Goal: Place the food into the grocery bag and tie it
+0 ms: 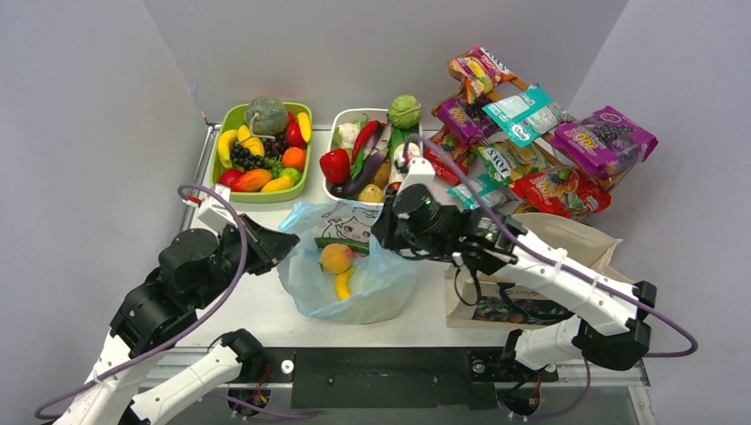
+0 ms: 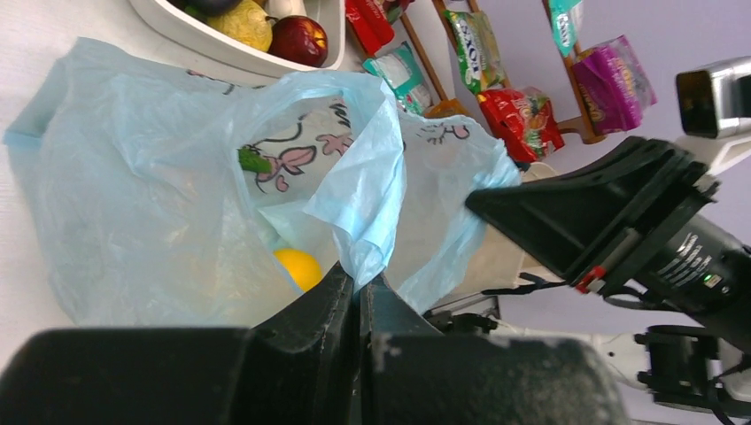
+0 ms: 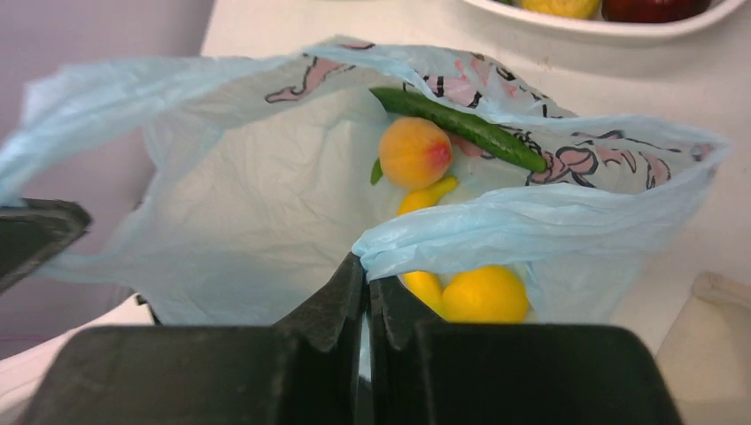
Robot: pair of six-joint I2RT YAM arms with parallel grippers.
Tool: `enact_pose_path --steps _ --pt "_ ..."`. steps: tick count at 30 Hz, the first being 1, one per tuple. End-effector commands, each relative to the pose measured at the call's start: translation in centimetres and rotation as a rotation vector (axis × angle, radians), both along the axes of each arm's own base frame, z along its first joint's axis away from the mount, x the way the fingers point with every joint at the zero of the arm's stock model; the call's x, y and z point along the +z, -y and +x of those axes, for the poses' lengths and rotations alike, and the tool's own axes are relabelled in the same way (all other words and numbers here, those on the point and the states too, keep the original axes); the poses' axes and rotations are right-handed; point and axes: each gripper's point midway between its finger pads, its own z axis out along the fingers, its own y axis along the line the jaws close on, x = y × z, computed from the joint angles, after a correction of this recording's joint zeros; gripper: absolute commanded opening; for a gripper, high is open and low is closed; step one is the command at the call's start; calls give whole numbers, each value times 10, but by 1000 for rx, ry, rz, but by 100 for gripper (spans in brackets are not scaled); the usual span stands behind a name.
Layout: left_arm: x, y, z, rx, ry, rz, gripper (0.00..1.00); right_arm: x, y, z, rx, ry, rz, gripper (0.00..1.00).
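Two arms flanked the grocery bag [image 1: 354, 292] on the desk [image 1: 257, 310], food [image 1: 336, 258] inside. Left wrist: left fingers [image 2: 323, 305] clenched on its thin rim. Right wrist: right fingers [image 3: 341, 297] likewise pinched the rim. The plastic seemed light, limp and slippery, and the handles looked the best hold.
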Motion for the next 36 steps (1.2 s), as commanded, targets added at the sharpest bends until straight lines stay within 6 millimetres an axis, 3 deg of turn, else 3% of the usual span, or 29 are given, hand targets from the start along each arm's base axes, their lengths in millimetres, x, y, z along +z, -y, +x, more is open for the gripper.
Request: enact_pose_path --steps 1,9,12,17,22,32,36 --pt "38 2 -9 -4 26 -156 0 74 4 0 132 104 160 0" --pt "76 12 -20 -43 9 -318 0 127 2 -5 289 160 267 0" --pt "76 12 -19 -41 14 -314 0 137 8 -3 307 179 289 0" --pt "55 24 -19 -89 -27 -307 0 114 -8 -20 460 132 315 0" --pt "47 37 -25 -174 -37 -282 5 85 -33 -56 720 30 381 0" --pt "50 23 -44 -275 -7 -40 35 97 -49 -79 952 54 428 0" --pt "55 12 -54 -300 19 41 44 93 -54 -84 1018 29 434 0"
